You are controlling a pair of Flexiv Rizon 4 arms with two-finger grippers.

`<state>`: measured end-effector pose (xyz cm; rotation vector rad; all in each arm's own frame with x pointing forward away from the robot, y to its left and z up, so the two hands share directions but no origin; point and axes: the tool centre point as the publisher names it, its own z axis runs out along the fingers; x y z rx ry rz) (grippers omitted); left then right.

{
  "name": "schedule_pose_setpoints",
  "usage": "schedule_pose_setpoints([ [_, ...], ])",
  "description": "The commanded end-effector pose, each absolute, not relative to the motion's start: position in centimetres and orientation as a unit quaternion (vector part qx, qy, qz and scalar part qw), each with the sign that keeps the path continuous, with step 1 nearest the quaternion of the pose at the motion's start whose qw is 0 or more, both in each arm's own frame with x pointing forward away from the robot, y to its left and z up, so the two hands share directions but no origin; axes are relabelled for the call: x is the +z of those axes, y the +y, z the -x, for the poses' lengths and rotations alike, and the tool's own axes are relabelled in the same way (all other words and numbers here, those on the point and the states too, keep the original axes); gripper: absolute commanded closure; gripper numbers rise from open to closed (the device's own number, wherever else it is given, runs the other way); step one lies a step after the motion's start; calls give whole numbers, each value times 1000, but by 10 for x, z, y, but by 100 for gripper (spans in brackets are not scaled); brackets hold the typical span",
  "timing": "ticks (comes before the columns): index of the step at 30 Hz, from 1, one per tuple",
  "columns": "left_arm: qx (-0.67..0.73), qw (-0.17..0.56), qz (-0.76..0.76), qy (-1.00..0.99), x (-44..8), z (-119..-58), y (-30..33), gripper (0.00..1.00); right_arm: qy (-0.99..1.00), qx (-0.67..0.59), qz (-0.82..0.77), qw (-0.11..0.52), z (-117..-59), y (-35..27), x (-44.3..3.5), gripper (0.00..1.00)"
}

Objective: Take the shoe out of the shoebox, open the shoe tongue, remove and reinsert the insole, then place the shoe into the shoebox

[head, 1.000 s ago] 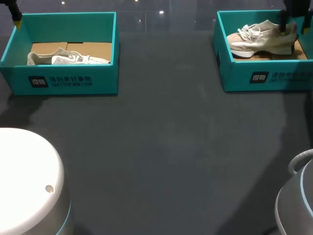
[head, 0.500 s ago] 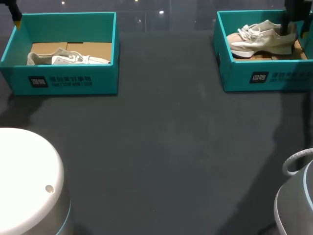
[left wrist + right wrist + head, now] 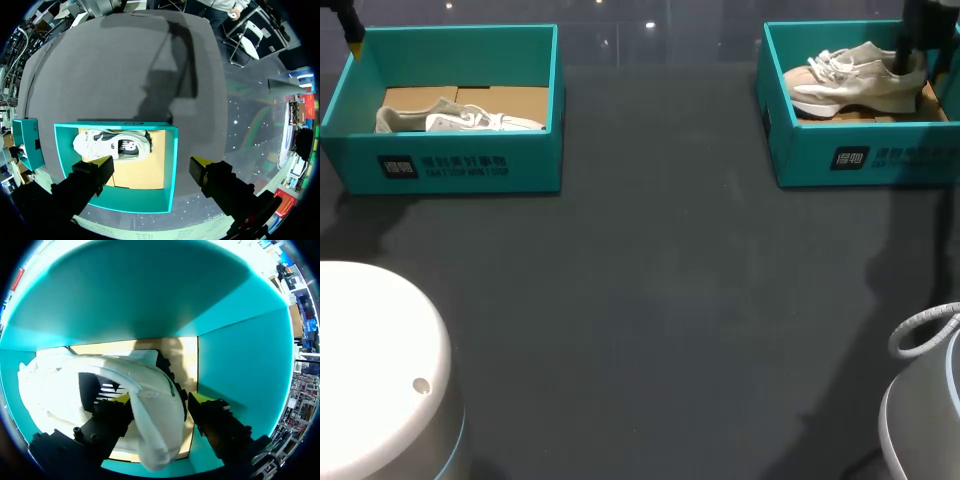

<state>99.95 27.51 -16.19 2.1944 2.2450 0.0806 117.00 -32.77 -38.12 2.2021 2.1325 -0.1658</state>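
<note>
Two teal shoeboxes stand at the table's far edge. The left shoebox (image 3: 460, 165) (image 3: 125, 202) holds a white shoe (image 3: 460, 120) (image 3: 112, 145) lying on its side. My left gripper (image 3: 353, 30) (image 3: 152, 165) hangs open high above that box, touching nothing. The right shoebox (image 3: 860, 155) (image 3: 240, 355) holds a beige shoe (image 3: 850, 80) (image 3: 75, 385). My right gripper (image 3: 912, 45) (image 3: 162, 400) is down in this box at the shoe's heel. One finger is inside the shoe's opening and the other outside the heel; they stand apart with the heel wall between them.
Dark table (image 3: 660, 300) stretches between and in front of the boxes. My arms' white bases (image 3: 380, 370) (image 3: 930, 420) fill the near corners, with a grey cable loop (image 3: 920, 330) at the right one.
My right gripper's fingers have drawn closer around the beige shoe's heel. The shoe has barely shifted. The cable loop by the right base has moved. The left arm is still.
</note>
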Motion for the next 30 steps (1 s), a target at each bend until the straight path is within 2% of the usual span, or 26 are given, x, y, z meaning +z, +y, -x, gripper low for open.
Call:
schedule_pose_setpoints([
  [1,27,0,-699,715,-161,-999,275,0,693,-66,-717,23,-1177,-328,-385,58],
  [4,27,0,-699,715,-161,-999,275,0,694,-67,-717,23,-1177,-327,-384,81],
  [6,27,0,-699,715,-161,-999,275,0,693,-67,-717,23,-1178,-328,-384,100],
  [18,27,0,-699,715,-161,-999,275,0,683,-80,-725,37,-1175,-322,-355,100],
  [30,27,0,-699,715,-161,-999,275,0,653,-95,-748,76,-1161,-331,-283,100],
])
